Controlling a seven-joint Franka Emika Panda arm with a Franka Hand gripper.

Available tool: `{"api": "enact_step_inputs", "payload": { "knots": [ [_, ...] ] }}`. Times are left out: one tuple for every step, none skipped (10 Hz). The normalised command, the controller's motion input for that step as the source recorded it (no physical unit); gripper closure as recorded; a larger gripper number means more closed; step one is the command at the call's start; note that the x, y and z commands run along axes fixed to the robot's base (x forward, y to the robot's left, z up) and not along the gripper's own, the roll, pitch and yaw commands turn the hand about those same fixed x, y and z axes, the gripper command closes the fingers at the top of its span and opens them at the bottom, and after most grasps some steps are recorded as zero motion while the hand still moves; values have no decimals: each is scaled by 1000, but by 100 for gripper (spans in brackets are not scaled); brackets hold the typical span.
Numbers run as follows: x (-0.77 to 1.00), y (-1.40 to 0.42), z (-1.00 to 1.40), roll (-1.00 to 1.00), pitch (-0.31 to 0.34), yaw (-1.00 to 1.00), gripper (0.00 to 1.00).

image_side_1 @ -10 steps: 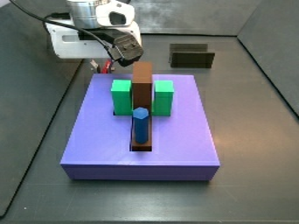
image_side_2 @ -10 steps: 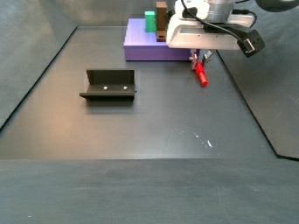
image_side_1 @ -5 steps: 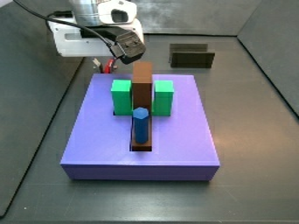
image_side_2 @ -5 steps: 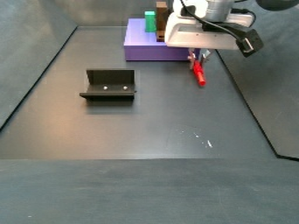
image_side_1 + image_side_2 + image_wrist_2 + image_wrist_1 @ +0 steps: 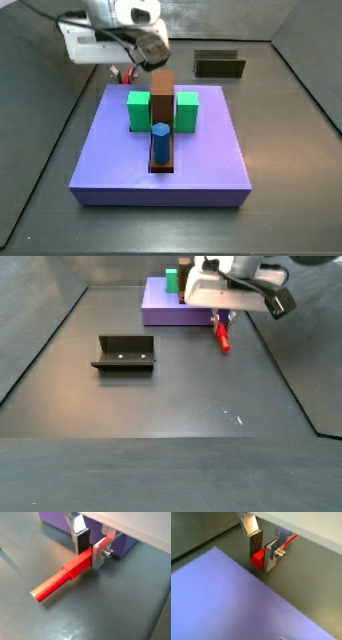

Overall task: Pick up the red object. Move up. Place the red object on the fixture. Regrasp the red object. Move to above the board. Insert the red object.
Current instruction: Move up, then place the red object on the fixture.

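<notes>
The red object (image 5: 60, 583) is a thin red peg with a hexagonal block end and a round end. My gripper (image 5: 89, 554) is shut on its block end, the round end sticking out sideways. In a side view the gripper (image 5: 221, 320) holds the peg (image 5: 225, 339) just beside the lavender board (image 5: 168, 309), off the floor. In a side view the peg (image 5: 128, 74) peeks out behind the board's far left corner (image 5: 120, 150). The dark fixture (image 5: 124, 353) stands apart on the floor; it also shows at the back (image 5: 219, 64).
On the board stand two green blocks (image 5: 139, 110), a brown bar (image 5: 163, 95) and a blue upright cylinder (image 5: 160, 143). Dark enclosure walls ring the floor (image 5: 174, 396).
The gripper has risen slightly with the red peg in it; the peg sits a little higher beside the board. Nothing else has moved.
</notes>
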Motion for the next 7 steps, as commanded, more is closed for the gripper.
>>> {"api": "enact_step_inputs", "payload": {
  "knots": [
    [-88, -40, 607, -25, 41, 17, 100],
    [-45, -20, 324, -63, 22, 10, 100],
    [43, 37, 0, -51, 57, 0, 100],
    [514, 260, 0, -680, 109, -57, 100],
    [603, 240, 83, -1000, 63, 0, 100],
    [614, 223, 111, -1000, 11, 0, 100],
    [729, 140, 309, -966, 86, 0, 100]
  ]
}}
